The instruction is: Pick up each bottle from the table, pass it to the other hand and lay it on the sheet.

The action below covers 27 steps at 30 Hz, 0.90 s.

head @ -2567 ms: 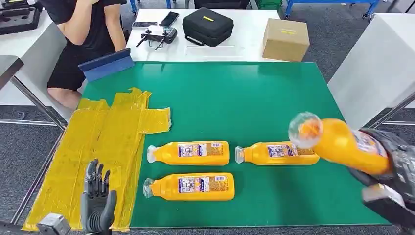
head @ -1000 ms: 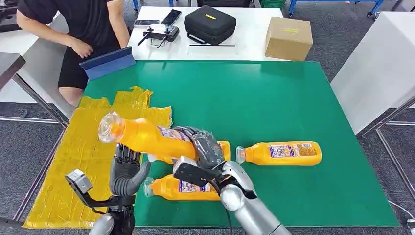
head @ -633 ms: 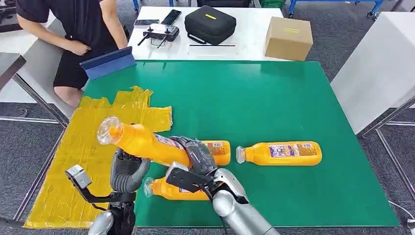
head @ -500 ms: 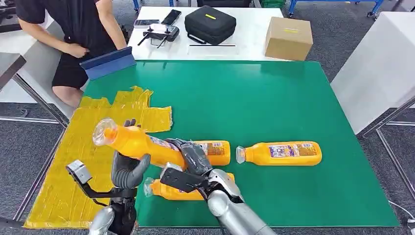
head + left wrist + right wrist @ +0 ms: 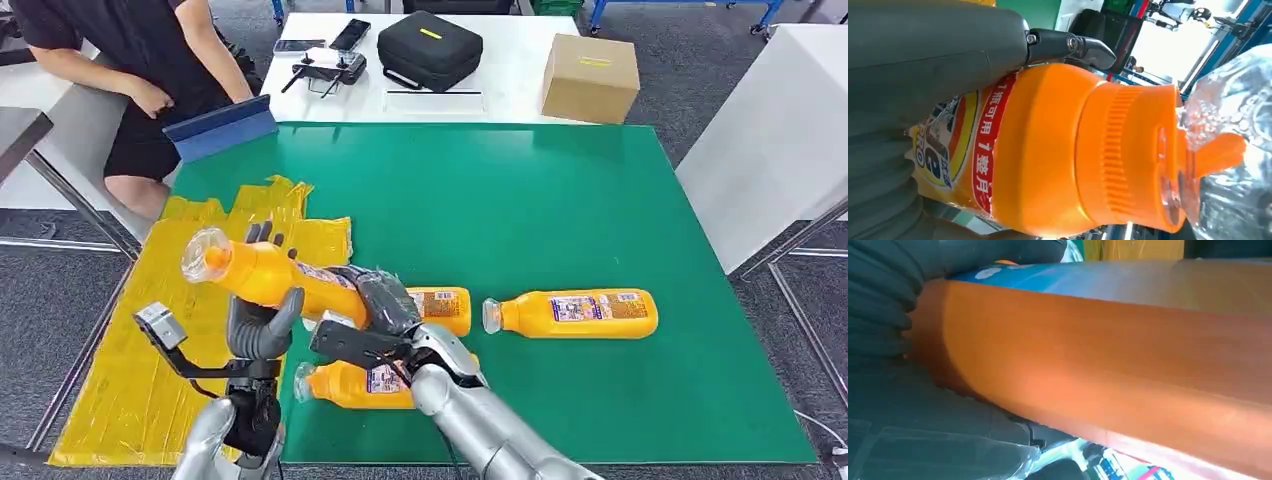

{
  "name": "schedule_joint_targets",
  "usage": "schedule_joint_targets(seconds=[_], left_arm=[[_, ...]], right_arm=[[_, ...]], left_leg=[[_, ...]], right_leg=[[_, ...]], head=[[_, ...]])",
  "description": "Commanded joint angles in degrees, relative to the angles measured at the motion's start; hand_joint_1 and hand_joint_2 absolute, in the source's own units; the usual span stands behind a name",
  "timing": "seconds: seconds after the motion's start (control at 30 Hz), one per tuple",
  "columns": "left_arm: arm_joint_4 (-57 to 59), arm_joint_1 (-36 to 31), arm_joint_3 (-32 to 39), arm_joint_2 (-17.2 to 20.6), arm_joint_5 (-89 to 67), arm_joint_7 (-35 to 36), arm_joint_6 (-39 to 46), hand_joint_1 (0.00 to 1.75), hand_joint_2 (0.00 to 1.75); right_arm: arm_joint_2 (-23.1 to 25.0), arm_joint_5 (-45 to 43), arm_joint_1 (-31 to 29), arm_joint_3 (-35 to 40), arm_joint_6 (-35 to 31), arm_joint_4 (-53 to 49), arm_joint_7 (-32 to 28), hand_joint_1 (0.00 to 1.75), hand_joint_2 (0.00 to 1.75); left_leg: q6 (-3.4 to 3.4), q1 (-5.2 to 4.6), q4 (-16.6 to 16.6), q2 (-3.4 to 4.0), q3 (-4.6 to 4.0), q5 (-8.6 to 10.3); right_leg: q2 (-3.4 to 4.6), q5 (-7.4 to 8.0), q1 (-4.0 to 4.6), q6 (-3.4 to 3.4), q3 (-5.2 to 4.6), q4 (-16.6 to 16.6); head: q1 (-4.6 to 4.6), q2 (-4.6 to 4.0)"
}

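Orange bottles, four: one in the right hand, three on table

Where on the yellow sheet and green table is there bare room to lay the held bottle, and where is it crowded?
The yellow sheet lies bare left of the left hand. The green table is bare from the bottles back to its far edge. It is crowded near the front: three lying bottles, both hands, and the held bottle in the right hand.

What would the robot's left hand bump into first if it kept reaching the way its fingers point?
Nothing new: the left hand is already open around the raised bottle. Beyond its fingertips probably comes the yellow sheet, though depth is unclear.
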Motion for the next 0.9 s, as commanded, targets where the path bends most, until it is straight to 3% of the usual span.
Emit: schedule_joint_targets(seconds=[0.03, 0.17, 0.2, 0.23, 0.3, 0.9], left_arm=[[4.5, -3.2, -2.3, -0.1, 0.4, 0.6, -0.7, 0.0, 1.75], [6.7, -4.8, -2.7, -0.7, 1.7, 0.2, -1.7, 0.0, 1.75], [7.3, -5.2, -2.8, -0.8, 1.8, 0.2, -1.7, 0.91, 1.75], [7.4, -5.3, -2.8, -0.8, 2.6, -0.3, -2.7, 1.68, 1.75], [7.5, -5.3, -2.9, -0.8, 2.8, -0.2, -2.7, 1.75, 1.75], [6.7, -4.8, -1.3, -0.1, 4.9, -0.9, -3.5, 1.75, 1.75]], right_arm=[[1.3, 0.9, -6.2, 2.9, -0.3, 8.7, 0.7, 1.66, 1.75], [1.9, -0.8, -9.2, 6.4, -1.9, 11.4, 1.4, 1.59, 1.75], [1.9, -1.7, -9.7, 6.7, -2.4, 12.0, 1.4, 1.57, 1.75], [1.9, -2.6, -10.2, 7.1, -2.7, 13.0, 0.8, 1.54, 1.75], [1.9, -3.2, -10.7, 7.2, -3.3, 14.2, 0.4, 1.57, 1.75], [1.9, -5.8, -10.6, 11.0, -4.0, 15.4, 0.2, 1.61, 1.75]], left_leg=[[-0.17, 0.03, 0.0, 0.0, 0.07, -0.02], [-0.15, 0.03, 0.0, 0.0, 0.01, -0.01], [-0.24, 0.06, 0.1, 0.01, 0.06, -0.04], [-0.22, 0.06, 0.1, -0.01, 0.06, -0.03], [-0.14, 0.01, 0.0, -0.05, 0.02, 0.01], [-0.15, 0.04, 0.0, -0.02, 0.03, -0.01]], right_leg=[[-0.02, -0.02, 0.02, -0.1, 0.08, 0.0], [-0.02, -0.02, 0.02, -0.09, 0.02, 0.0], [-0.02, -0.04, 0.05, -0.14, 0.08, 0.0], [-0.04, -0.03, 0.05, -0.13, 0.08, 0.0], [-0.06, -0.01, 0.0, -0.08, 0.03, 0.0], [-0.05, -0.02, 0.03, -0.09, 0.04, 0.0]], head=[[0.0, 0.0], [0.02, 0.0], [0.0, 0.0], [0.0, 0.0], [0.0, 0.0], [0.0, 0.0]])
